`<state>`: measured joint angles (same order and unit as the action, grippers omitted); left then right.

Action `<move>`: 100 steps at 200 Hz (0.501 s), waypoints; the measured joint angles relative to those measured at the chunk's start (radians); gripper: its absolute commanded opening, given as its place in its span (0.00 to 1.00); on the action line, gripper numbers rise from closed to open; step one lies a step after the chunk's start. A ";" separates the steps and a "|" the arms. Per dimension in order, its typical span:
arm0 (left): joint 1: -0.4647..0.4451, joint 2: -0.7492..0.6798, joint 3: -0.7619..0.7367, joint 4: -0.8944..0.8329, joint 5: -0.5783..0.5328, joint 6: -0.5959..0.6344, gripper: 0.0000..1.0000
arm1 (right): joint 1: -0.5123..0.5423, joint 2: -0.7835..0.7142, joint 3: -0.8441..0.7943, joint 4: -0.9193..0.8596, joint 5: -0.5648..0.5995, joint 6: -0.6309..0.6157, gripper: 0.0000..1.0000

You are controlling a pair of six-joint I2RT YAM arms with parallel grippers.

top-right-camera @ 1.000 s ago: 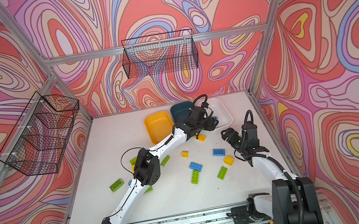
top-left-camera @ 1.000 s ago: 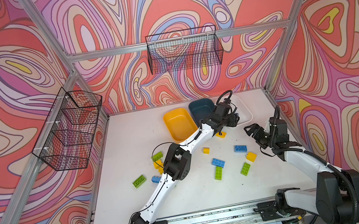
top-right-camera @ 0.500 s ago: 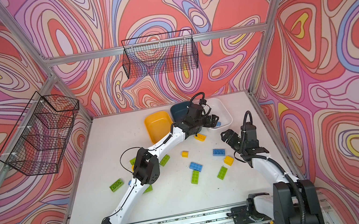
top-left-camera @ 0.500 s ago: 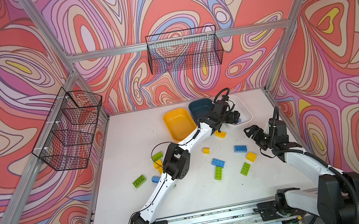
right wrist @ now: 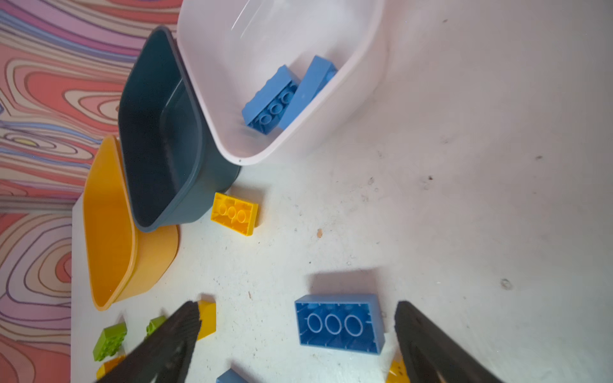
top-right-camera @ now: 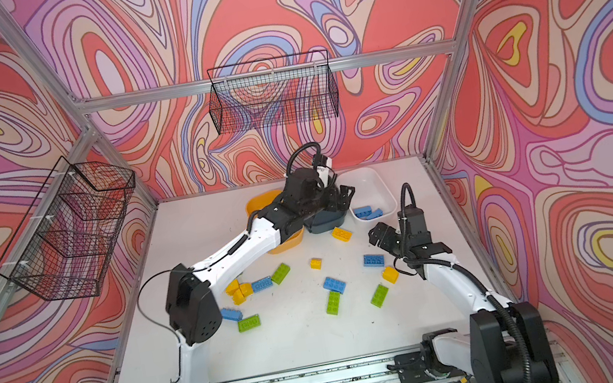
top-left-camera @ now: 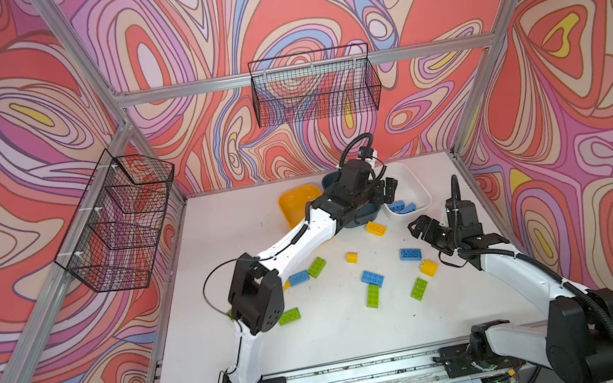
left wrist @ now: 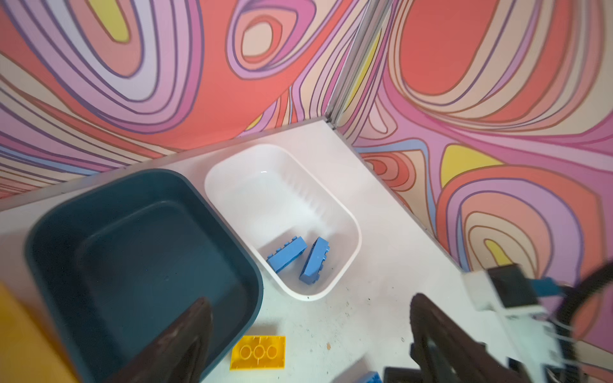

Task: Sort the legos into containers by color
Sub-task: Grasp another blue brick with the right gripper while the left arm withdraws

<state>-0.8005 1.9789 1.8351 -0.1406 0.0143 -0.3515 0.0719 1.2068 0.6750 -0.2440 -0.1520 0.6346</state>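
Blue: two bricks (left wrist: 287, 254) in the white bin (left wrist: 265, 179), 1 o'clock.
Left gripper (left wrist: 308, 302) fingers just parted, drop done; right gripper (right wrist: 297, 306) gapes near another blue brick (right wrist: 340, 323).

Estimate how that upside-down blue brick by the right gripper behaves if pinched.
The blue brick looks like hard moulded plastic, so it probably won't flex if the right gripper pinches it. It lies flat on the table, hollow side up, so it is likely light and won't roll. Its smooth side walls may slip or twist if pinched off-centre.
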 measured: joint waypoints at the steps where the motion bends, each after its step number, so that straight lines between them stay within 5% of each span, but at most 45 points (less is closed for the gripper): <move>1: 0.000 -0.014 -0.012 0.001 -0.002 0.000 0.93 | 0.002 0.001 0.002 -0.001 0.003 -0.001 0.98; 100: -0.003 -0.804 -0.690 -0.245 -0.212 -0.064 0.96 | 0.185 0.127 0.092 -0.171 0.331 -0.068 0.98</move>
<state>-0.8036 1.1748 1.1450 -0.3855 -0.1974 -0.4152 0.2573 1.3338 0.7666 -0.4149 0.1787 0.5663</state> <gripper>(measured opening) 0.946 0.982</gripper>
